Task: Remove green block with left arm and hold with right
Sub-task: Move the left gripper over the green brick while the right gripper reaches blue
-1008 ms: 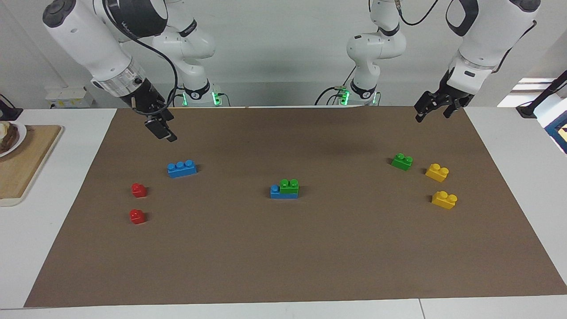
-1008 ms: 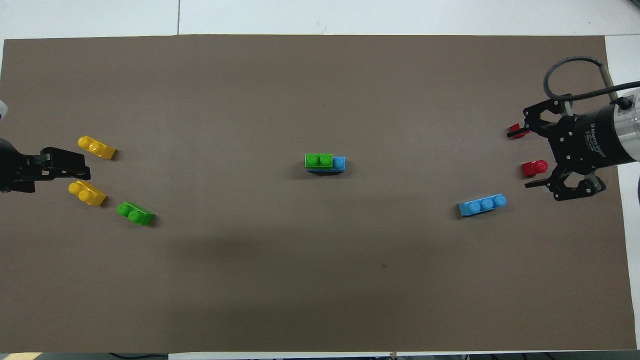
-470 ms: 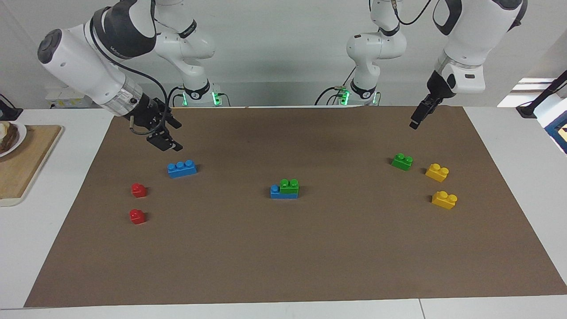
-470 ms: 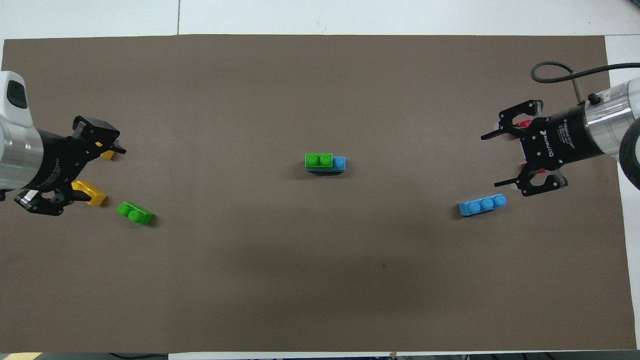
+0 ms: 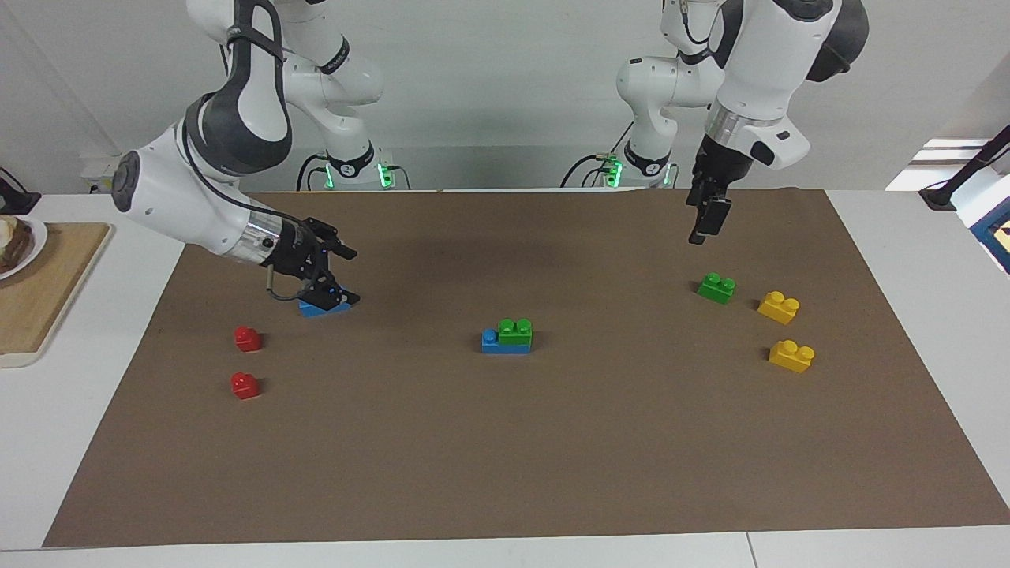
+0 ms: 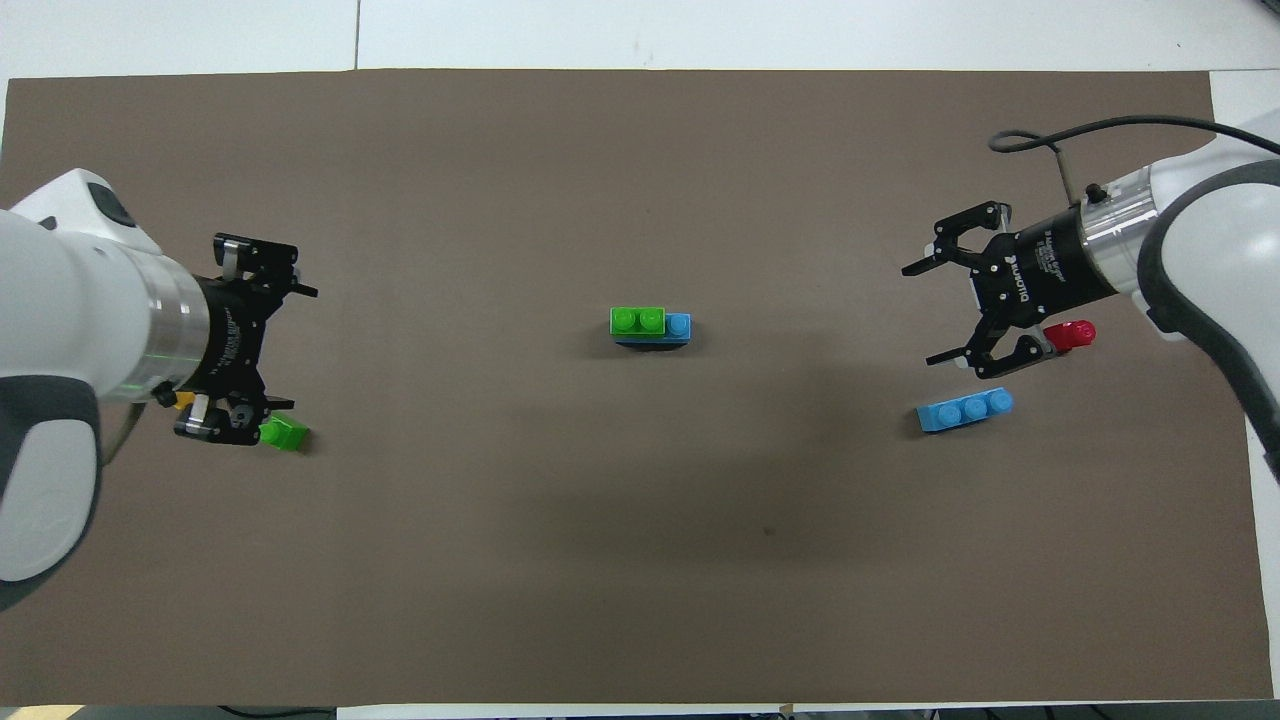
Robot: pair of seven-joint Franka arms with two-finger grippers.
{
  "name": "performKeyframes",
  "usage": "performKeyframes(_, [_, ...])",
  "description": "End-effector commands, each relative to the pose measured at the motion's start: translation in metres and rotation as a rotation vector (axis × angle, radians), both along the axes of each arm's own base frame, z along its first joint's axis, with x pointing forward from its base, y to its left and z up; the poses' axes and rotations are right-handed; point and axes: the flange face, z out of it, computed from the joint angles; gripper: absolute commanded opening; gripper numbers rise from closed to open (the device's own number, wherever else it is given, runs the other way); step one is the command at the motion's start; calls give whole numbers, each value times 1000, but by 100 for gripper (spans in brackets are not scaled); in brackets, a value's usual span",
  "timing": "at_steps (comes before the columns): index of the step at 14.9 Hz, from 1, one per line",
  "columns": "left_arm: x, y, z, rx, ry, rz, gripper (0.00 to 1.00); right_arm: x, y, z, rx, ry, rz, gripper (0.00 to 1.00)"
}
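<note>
- Since the earlier frames both arms have swung in from the table's ends toward the middle: the right gripper (image 5: pixel 347 276) has come down some and now hangs well up in the air over the loose blue brick (image 6: pixel 965 411), and the left gripper (image 5: pixel 702 225) has come in over the mat (image 5: pixel 505 457), up in the air above the loose green brick (image 5: pixel 716 288). No brick has shifted.
- The green block (image 5: pixel 515 330) sits at the mat's centre, pressed onto the stacked blue brick (image 5: pixel 492 342), covering two of its studs and leaving one blue stud bare at the right arm's end. Neither gripper touches it.
- The right gripper's fingers are spread wide, holding nothing; in the overhead view they point toward the centre stack.
- The left gripper is also spread apart in the overhead view (image 6: pixel 265 350), with nothing between its fingers; it hides part of the loose green brick and the yellow bricks there.
- The loose green brick lies toward the left arm's end of the table, nearer the robots than the two yellow bricks (image 5: pixel 779 307) (image 5: pixel 791 356), which lie near each other.
- Two red bricks (image 5: pixel 248 338) (image 5: pixel 245 385) lie toward the right arm's end, farther from the robots than the loose blue brick.
- A wooden board (image 5: pixel 39 292) with a plate (image 5: pixel 16 244) sits off the mat at the right arm's end.
</note>
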Motion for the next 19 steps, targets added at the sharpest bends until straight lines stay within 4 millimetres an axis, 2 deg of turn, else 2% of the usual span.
performKeyframes(1, [-11, -36, -17, -15, -3, 57, 100, 4, 29, -12, 6, -14, -2, 95])
performKeyframes(3, [-11, -51, -18, -38, -26, 120, 100, 7, 47, -23, -4, -32, 0, 95])
performKeyframes(5, [-12, -82, -34, -48, -15, 155, 100, 6, 57, -34, -5, -44, -11, 95])
performKeyframes(6, [-9, -91, -41, -55, -14, 184, 100, 6, 63, -37, -7, -50, -8, 95])
performKeyframes(8, [-3, -121, -61, -60, 4, 228, 100, 8, 72, -49, -16, -57, -11, 95])
performKeyframes(9, [3, -135, -73, -56, 21, 241, 100, 7, 86, -51, -25, -73, -15, 95])
performKeyframes(10, [6, -146, -81, -55, 31, 250, 100, 6, 91, -52, -31, -76, -28, 95])
performKeyframes(12, [11, -168, -97, -68, 33, 291, 100, 8, 94, -58, -36, -69, -38, 95])
performKeyframes(14, [11, -181, -107, -73, 35, 312, 100, 10, 101, -70, -33, -60, -60, 95])
performKeyframes(15, [12, -197, -118, -69, 43, 310, 100, 11, 107, -73, -33, -64, -66, 95])
performKeyframes(16, [18, -203, -124, -74, 44, 330, 100, 11, 115, -78, -36, -67, -63, 95])
performKeyframes(18, [24, -208, -124, -90, 32, 354, 100, 12, 125, -88, -46, -71, -77, 95])
performKeyframes(19, [25, -211, -132, -83, 40, 351, 100, 11, 135, -94, -50, -76, -71, 95])
